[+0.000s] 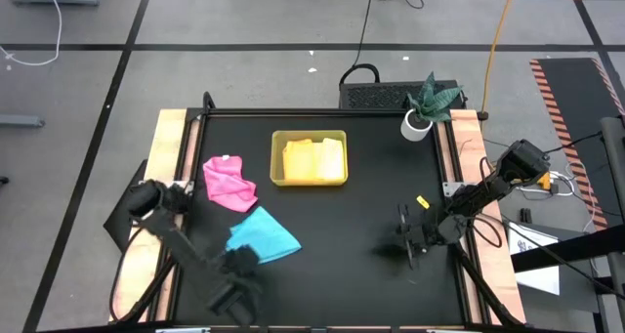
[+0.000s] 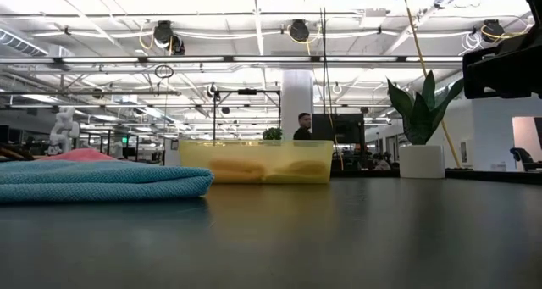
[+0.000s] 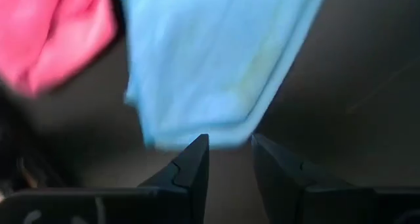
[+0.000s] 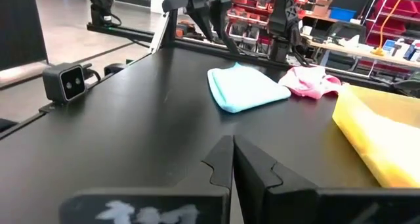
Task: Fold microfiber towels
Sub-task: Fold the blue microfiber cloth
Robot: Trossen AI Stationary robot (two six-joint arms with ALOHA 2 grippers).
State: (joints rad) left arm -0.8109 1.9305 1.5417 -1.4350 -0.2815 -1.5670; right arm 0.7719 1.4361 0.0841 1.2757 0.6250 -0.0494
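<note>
Left gripper (image 3: 230,155) fingers slightly apart, empty, just beside blue towel (image 1: 262,235) edge, likely lining up grab; right gripper (image 4: 233,159) pressed together, waiting well apart from blue towel.

grey floor (image 1: 244,69), lit ceiling (image 2: 254,18), white pillar (image 2: 296,94)

Sky-blue towel (image 1: 262,235), pink towel (image 1: 229,183), yellow tray (image 1: 309,158) (yellow towel (image 1: 314,160) inside).

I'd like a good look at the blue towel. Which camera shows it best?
The high view: the whole blue towel lies folded beside the pink towel. The low view shows only its edge side-on, the left wrist view just a blurred end before the left claw, and the right wrist view shows it small and far off.
</note>
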